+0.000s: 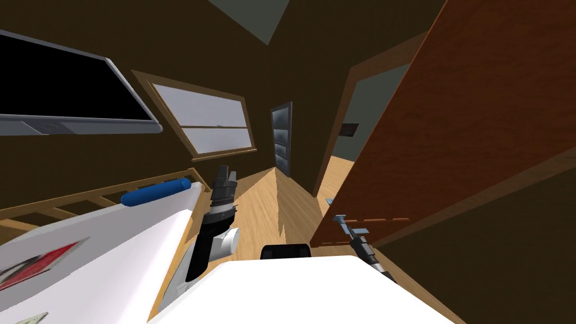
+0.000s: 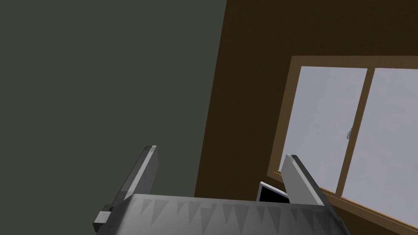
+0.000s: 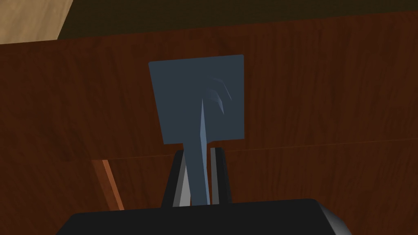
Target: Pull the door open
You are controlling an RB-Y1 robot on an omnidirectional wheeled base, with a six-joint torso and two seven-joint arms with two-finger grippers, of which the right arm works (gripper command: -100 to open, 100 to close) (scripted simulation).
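Our R gripper (image 3: 198, 151) is clamped, both fingers tight, on the blue-grey lever handle (image 3: 199, 130) of the red-brown wood door (image 3: 310, 81). The door stands ajar at our front right, swung off its frame (image 1: 339, 121). Our L gripper (image 2: 220, 153) is raised beside the bed (image 1: 112, 242), its 2 fingers wide apart w/ nothing held.

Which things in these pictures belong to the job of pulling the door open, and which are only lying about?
For the job:
- brown door
- door handle
- right gripper, shut on the handle

Lying about:
- blue roll
- white bed
- window
- black screen
- left gripper, open, holding nothing
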